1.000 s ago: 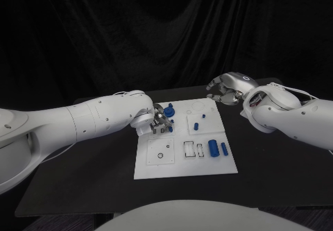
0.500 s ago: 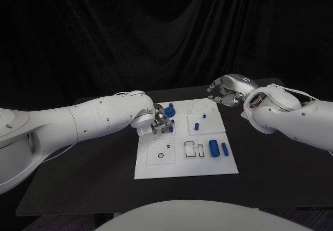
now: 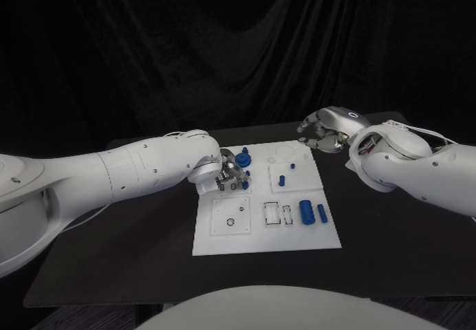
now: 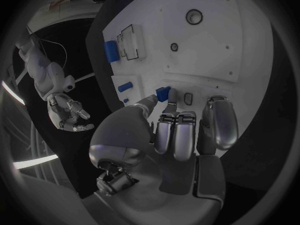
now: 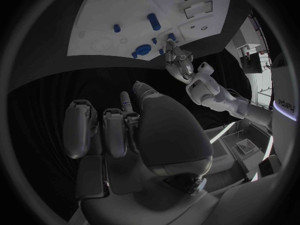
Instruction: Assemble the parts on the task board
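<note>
White, flat, matte task board lies mid-worktop, which is black and dull. The board carries printed black outlines: rectangular slots and a small ring in a square panel.

Blue parts on the board: a stubby cylinder with a thinner rod just beside it near the board's right edge; a short peg further back; a round-based piece close to the left hand.

Left hand, silver and smooth, sits at the board's left edge. Wrist view: thumb and a finger are closed above a small blue block on the board surface, the other fingers curled alongside.

Right hand hangs over the worktop just off the board's far right corner, apart from it. Its fingers are curled in toward the palm, holding nothing I can make out.
</note>
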`<state>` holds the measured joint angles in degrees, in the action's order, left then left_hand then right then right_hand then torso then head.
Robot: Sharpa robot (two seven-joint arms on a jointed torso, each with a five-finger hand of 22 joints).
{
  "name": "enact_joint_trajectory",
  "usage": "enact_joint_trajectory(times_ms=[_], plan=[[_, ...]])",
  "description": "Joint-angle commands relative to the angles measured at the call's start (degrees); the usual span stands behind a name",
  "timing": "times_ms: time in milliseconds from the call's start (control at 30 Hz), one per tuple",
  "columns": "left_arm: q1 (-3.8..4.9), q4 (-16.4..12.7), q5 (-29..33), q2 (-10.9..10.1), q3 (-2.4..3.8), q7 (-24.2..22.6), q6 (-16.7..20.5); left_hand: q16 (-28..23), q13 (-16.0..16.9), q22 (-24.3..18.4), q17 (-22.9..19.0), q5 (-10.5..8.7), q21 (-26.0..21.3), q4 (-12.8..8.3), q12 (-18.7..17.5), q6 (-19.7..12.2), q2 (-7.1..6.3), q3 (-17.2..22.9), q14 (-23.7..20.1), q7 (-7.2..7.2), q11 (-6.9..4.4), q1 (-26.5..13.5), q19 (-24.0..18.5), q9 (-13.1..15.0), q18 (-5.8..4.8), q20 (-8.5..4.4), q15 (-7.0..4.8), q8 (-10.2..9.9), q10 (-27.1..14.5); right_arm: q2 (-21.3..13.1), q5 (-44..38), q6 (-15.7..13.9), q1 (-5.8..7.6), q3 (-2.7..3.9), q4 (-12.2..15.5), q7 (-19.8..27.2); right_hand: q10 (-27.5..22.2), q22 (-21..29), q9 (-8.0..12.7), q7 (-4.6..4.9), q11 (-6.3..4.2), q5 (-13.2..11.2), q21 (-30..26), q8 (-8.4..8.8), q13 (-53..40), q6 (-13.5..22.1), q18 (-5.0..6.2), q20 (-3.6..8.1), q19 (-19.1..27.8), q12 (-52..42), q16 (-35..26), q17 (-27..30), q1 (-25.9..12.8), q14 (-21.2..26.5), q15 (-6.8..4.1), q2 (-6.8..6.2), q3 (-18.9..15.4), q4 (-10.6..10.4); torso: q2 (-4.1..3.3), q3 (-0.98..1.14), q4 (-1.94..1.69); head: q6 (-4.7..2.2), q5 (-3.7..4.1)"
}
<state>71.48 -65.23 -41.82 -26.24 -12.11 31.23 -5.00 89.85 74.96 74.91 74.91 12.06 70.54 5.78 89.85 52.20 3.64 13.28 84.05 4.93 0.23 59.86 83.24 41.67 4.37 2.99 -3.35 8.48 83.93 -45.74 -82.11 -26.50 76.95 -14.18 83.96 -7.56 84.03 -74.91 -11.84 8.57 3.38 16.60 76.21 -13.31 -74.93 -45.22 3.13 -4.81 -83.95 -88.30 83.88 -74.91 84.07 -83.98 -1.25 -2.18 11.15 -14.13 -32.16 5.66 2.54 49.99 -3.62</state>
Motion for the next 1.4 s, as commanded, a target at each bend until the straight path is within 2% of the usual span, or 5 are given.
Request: enact_joint_trajectory(times_ms=[33, 400, 667, 900, 1400], plan=[[-0.16, 0.0, 0.5, 0.1, 0.04, -0.3, -0.4, 0.1, 15.0, 7.4, 15.1, -0.36, -0.4, 0.4, 0.1, 0.0, -0.15, -0.1, 5.9, 0.44, 0.43, -0.7, 0.0, 0.1, 0.13, 0.27, 0.47, -0.4, 6.1, -0.1, -0.2, 0.5, -0.14, 0.04, 0.1, -1.1, 2.4, -10.8, 0.1, -0.1, 0.24, -0.2, -0.4, -0.19, -11.3, -0.4, 0.13, -0.51, -0.4, 0.3, -0.1, -3.1, 0.6, -3.1, 0.56, -0.11, 0.2, 0.1, 0.01, -0.02, -0.04, 0.01, 0.1], [-0.23, 0.0, 0.5, -0.2, 0.04, -1.0, 0.0, 0.1, 15.0, 7.4, 15.1, 0.41, -0.6, 0.4, 0.1, -0.3, -0.51, -0.3, 5.9, 0.48, 0.48, -0.9, -0.1, 0.2, 0.17, 0.35, 0.54, -0.7, 6.1, -0.1, -0.2, 0.7, -0.15, 0.04, 0.1, -1.1, 2.4, -10.8, 0.1, -0.1, 0.24, -0.2, -0.4, -0.19, -11.3, -0.4, 0.13, -0.51, -0.4, 0.3, -0.1, -3.1, 0.6, -3.1, 0.56, -0.11, 0.2, 0.1, 0.06, -0.05, -0.02, 0.01, 0.0], [-0.26, -0.3, 0.5, -0.4, 0.04, -1.8, 0.2, 0.1, 15.0, 7.5, 15.1, 4.1, -0.9, -1.7, 0.1, -0.5, -0.44, 2.0, 5.9, 0.39, 0.42, 0.5, -0.2, 0.7, 0.23, 0.37, 0.51, -1.0, 6.1, -0.2, -0.2, 0.7, -0.2, 0.04, 0.0, -1.2, 2.4, -10.8, 0.1, -0.1, 0.24, -0.2, -0.4, -0.19, -11.3, -0.4, 0.13, -0.51, -0.4, 0.3, -0.1, -3.1, 0.6, -3.1, 0.56, -0.11, 0.2, 0.1, 0.06, -0.05, 0.02, 0.01, -0.24], [-0.28, -0.4, 0.5, -0.6, 0.04, -2.3, 0.2, 0.1, 15.0, 7.7, 15.1, 9.11, -1.3, -5.2, 0.1, -0.5, -1.18, 8.7, 5.9, 0.54, 0.47, 1.1, -0.4, 1.4, 0.28, 0.38, 0.58, -1.4, 6.1, -0.2, -0.2, 0.7, -0.27, 0.04, 0.0, -1.2, 2.4, -10.8, 0.1, -0.1, 0.24, -0.2, -0.4, -0.19, -11.3, -0.4, 0.13, -0.51, -0.4, 0.3, -0.1, -3.1, 0.6, -3.1, 0.56, -0.11, 0.2, 0.1, 0.06, -0.05, 0.04, 0.01, -0.29], [-0.38, -1.0, 0.5, -1.6, 0.04, -3.2, 0.3, 0.1, 15.0, 7.9, 15.1, 9.72, -1.6, -7.7, 0.1, -0.5, -2.09, 13.6, 5.9, 0.63, 0.54, 0.2, -0.5, 2.4, 0.31, 0.5, 0.65, -1.4, 6.1, -0.3, -0.2, 1.0, -0.36, 0.04, 0.1, -1.4, 2.3, -10.7, 0.2, -0.08, 0.27, -0.4, -0.4, -0.16, -11.2, -0.5, 0.15, -0.54, -0.4, 0.4, -0.2, -3.0, 0.6, -3.0, 0.58, -0.14, 0.2, 0.1, 0.05, -0.04, 0.0, 0.01, -0.49]])
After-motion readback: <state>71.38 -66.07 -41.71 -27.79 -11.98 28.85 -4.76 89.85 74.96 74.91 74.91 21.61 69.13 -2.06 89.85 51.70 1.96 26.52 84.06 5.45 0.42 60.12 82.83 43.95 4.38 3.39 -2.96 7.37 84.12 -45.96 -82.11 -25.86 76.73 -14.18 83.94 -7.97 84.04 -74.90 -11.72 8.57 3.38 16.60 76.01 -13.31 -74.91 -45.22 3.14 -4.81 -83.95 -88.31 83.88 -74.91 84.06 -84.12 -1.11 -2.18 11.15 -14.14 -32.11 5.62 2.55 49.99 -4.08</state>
